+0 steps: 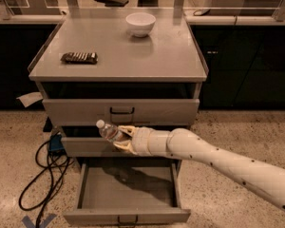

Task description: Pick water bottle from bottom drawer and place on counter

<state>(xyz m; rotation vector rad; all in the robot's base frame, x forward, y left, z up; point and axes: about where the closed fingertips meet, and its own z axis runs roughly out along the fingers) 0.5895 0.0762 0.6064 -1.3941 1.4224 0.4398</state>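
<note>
My gripper [122, 138] is shut on the water bottle [109, 131], a small clear bottle with a white cap pointing up and left. It holds the bottle in the air in front of the middle drawer, above the open bottom drawer [128, 216]. That drawer is pulled out and its tray looks bare. The counter [147, 56] is the grey top of the cabinet, well above the gripper. My white arm reaches in from the lower right.
A white bowl [140, 23] stands at the back of the counter. A dark striped packet [79, 57] lies at its left. The top drawer [121, 111] is shut. A black cable [42, 175] loops on the floor at the left.
</note>
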